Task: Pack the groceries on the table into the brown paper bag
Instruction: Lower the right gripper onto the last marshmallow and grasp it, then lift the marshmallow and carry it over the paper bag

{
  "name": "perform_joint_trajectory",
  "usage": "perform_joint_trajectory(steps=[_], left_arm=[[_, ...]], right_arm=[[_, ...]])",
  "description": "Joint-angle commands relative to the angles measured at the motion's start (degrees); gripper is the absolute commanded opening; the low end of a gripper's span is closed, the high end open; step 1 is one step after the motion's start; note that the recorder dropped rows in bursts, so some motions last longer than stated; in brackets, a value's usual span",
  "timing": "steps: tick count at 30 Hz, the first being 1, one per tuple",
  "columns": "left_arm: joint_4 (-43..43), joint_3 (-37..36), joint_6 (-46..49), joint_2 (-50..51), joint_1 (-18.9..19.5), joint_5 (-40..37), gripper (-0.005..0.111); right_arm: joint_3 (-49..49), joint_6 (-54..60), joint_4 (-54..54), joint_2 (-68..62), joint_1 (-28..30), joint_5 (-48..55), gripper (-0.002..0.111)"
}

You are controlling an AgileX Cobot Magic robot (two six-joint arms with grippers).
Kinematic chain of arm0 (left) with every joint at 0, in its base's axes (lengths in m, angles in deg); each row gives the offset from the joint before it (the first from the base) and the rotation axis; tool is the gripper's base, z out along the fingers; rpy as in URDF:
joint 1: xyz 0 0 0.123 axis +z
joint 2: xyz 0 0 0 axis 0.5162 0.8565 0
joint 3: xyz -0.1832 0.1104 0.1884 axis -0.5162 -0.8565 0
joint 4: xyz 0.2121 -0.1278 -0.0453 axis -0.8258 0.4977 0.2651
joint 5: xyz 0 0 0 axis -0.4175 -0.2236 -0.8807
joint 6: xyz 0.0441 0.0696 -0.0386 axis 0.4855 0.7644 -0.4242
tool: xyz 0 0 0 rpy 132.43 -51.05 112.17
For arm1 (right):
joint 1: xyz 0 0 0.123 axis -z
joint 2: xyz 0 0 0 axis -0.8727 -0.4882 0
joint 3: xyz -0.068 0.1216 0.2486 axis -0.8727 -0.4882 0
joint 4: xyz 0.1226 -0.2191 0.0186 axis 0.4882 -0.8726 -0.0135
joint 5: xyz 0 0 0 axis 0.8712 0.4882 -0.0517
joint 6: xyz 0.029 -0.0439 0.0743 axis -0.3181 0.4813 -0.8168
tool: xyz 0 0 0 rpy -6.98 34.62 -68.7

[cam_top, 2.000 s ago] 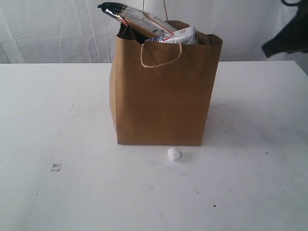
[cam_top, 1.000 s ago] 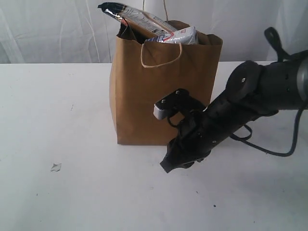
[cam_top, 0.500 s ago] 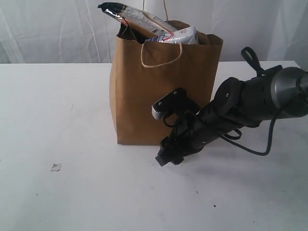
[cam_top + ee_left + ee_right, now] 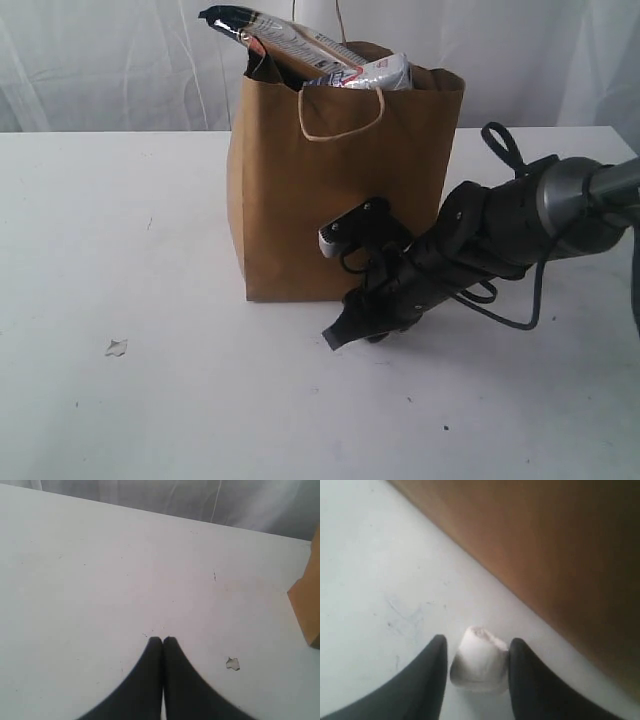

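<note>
Low on the worktop (image 4: 370, 580), right tool (image 4: 478, 641) straddling a marshmallow (image 4: 480, 662): one finger touching it, the other just beside, unclear whether truly gripped. Just beyond the fingertips, the paper bag (image 4: 545, 555). Elsewhere, left tool (image 4: 163, 640) clenched and empty, a small scrap (image 4: 232, 664) near its tips.

place: lab-like test setup | cues: white tabletop (image 4: 120, 220), white curtain backdrop (image 4: 100, 60)

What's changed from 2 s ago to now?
The right claw came in from the right and dropped to the table in front of the brown paper bag. The marshmallow now sits between its fingers, grip uncertain. Bag and paper scrap stayed about where they were.
</note>
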Motion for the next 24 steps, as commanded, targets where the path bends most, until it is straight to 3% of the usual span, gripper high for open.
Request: perform_joint_trajectory(steps=[1, 5, 11, 17, 24], left_arm=[[-0.3, -0.2, -0.6, -0.3, 0.0, 0.2, 0.000], [-0.3, -0.2, -0.6, -0.3, 0.0, 0.2, 0.000], [-0.3, -0.2, -0.6, -0.3, 0.0, 0.2, 0.000], [-0.3, -0.2, -0.6, -0.3, 0.0, 0.2, 0.000], [-0.3, -0.2, -0.6, -0.3, 0.0, 0.2, 0.000]], right_arm=[[-0.1, -2.1, 0.3, 0.5, -0.1, 0.2, 0.023], [-0.1, -2.1, 0.3, 2.2, -0.1, 3.4, 0.014], [0.0, -2.1, -1.7, 12.0, -0.1, 19.0, 0.014], [0.0, -14.1, -21.4, 26.1, 0.1, 35.7, 0.014], [0.8, -27.0, -44.8, 40.6, 0.1, 31.6, 0.014]])
